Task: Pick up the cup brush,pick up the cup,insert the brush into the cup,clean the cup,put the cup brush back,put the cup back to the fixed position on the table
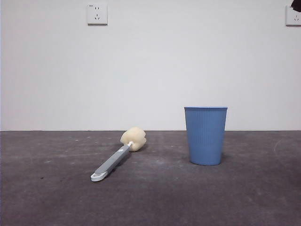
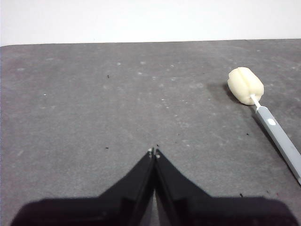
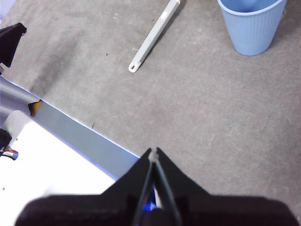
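The cup brush (image 1: 117, 157) lies flat on the table (image 1: 155, 197), left of centre, its pale-yellow sponge head away from the camera and its white tip towards it. The blue ribbed cup (image 1: 205, 135) stands upright to its right, apart from it. My left gripper (image 2: 154, 152) hangs shut over bare table, with the cup brush (image 2: 263, 110) off to one side. My right gripper (image 3: 153, 153) is shut near the table edge, well short of the cup (image 3: 252, 24) and the brush handle (image 3: 153, 36). Neither gripper holds anything.
A white wall with two sockets (image 1: 97, 14) stands behind the table. In the right wrist view the table edge (image 3: 80, 136) runs diagonally, with white floor beyond it. A black tip (image 1: 296, 4) shows at the front view's top right corner.
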`<state>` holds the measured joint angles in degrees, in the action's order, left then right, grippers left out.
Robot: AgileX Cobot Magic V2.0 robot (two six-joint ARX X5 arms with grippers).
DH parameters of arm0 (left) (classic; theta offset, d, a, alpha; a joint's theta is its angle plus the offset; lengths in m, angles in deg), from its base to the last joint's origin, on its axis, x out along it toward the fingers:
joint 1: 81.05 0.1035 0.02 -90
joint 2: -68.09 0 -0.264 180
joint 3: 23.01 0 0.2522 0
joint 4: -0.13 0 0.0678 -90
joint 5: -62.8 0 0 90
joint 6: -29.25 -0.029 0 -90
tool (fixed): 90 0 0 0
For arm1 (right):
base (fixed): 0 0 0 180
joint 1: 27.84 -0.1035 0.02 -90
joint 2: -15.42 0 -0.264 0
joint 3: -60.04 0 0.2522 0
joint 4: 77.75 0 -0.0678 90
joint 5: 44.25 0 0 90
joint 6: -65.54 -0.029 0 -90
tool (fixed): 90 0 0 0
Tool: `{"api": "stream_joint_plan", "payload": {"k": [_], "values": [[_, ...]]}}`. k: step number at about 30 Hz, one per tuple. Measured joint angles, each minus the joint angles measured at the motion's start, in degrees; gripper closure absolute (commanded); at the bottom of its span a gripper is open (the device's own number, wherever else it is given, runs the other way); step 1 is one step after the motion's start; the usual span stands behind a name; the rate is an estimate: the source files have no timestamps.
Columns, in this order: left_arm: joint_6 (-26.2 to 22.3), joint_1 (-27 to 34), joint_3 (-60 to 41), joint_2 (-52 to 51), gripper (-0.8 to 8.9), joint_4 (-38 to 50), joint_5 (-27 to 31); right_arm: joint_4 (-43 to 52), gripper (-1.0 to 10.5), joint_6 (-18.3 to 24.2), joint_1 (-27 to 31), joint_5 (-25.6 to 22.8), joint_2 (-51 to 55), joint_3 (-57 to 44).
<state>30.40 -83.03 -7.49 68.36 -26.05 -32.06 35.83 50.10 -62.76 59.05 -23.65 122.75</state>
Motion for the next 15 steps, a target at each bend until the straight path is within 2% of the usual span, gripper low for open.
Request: {"api": "stream_joint_plan", "payload": {"k": [3, 7, 15], "values": [[0.0, 0.0, 0.0, 0.0, 8.17, 0.0, 0.0, 0.9, 9.5, 2.0, 0.2, -2.2, 0.5, 0.0], [0.0, 0.0, 0.0, 0.0, 8.17, 0.0, 0.0, 8.0, 9.5, 7.4, 3.3, -10.2, 3.3, -0.1], [0.0, 0.0, 0.0, 0.0, 8.17, 0.0, 0.0, 26.4, 9.5, 14.5, 19.2, -5.8, 13.3, -10.7]]}}
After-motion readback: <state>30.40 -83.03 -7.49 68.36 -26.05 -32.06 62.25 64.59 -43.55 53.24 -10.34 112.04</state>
